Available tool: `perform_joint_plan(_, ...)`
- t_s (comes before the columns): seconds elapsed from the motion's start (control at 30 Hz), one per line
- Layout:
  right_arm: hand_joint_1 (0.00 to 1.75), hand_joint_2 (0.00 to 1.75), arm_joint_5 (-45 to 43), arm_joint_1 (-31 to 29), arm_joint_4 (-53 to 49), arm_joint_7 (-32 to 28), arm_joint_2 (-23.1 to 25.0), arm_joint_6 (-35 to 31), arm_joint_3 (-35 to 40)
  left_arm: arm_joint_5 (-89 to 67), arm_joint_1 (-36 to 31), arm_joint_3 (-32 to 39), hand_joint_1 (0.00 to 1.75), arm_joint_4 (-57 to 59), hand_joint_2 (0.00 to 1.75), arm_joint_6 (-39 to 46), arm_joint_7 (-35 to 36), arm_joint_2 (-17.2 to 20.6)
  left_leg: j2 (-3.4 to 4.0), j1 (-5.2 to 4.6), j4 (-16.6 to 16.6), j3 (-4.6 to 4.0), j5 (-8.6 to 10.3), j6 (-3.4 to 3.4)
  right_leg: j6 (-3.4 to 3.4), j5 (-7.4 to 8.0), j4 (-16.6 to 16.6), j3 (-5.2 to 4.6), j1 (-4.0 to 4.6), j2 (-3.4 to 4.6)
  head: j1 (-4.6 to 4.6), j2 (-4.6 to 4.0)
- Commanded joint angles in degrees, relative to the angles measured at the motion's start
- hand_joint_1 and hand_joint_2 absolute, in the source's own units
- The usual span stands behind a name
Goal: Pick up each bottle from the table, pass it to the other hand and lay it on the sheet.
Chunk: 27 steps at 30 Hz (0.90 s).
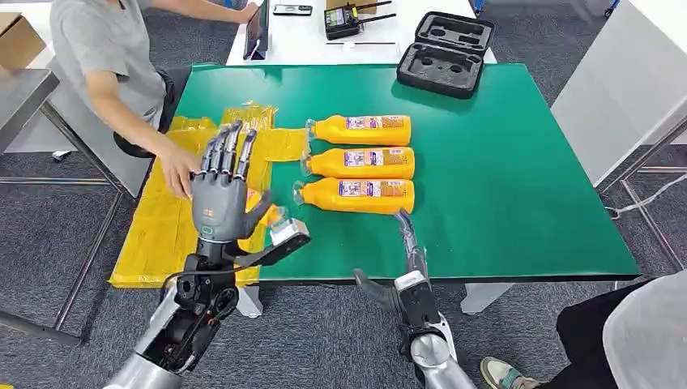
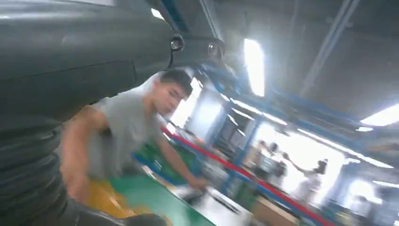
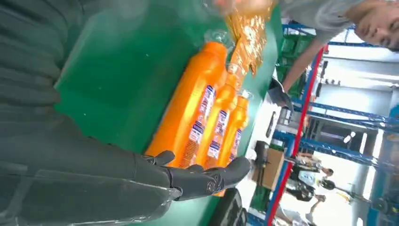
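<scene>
Since the right hand (image 1: 405,243) hovers, fingers apart, beside the nearest bottle (image 1: 360,195), wrap it mid-body; left hand (image 1: 223,190) is moving, fingers spread.

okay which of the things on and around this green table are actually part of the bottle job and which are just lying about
Part of the job:
nearest bottle
middle bottle
far bottle
yellow sheet
left hand, raised and open
right hand, open near the nearest bottle

Just lying about:
black foam case
tablet
phone
cardboard box
</scene>
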Motion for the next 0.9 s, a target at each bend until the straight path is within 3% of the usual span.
perform_joint_plan(0.03,0.00,1.75,0.2,1.2,-6.4,0.2,-1.1,-7.6,-0.1,22.7,1.1,1.6,0.00,8.6,1.75,-3.6,-20.3,-6.0,-0.07,0.10,0.0,0.17,-0.04,-0.09,-0.09,-0.03,-0.1,0.25,0.11,-0.09,0.00,0.00)
perform_joint_plan(0.23,0.00,1.75,2.3,3.5,-9.7,0.2,-1.9,-13.1,-1.9,34.6,4.0,1.1,0.00,8.0,1.75,-9.2,-28.4,-7.1,-0.08,0.06,0.0,0.15,-0.03,-0.07,-0.08,-0.02,-0.1,0.22,0.08,-0.10,0.02,0.00)
perform_joint_plan(0.6,0.00,1.75,2.0,3.4,-9.9,0.2,-2.7,-14.6,-3.4,42.5,4.6,-2.8,0.00,6.0,1.75,-14.4,-28.4,-6.6,-0.04,0.02,0.0,0.04,-0.01,-0.03,-0.05,-0.01,0.0,0.07,0.04,-0.06,0.02,0.00)
perform_joint_plan(0.9,0.00,1.75,3.3,3.4,-10.2,0.2,-3.7,-15.3,-2.5,49.1,5.6,-7.7,0.00,5.6,1.75,-8.7,-28.4,-4.5,0.01,0.00,0.0,0.11,-0.02,-0.05,-0.05,-0.01,-0.1,0.11,0.01,0.00,0.00,0.00)
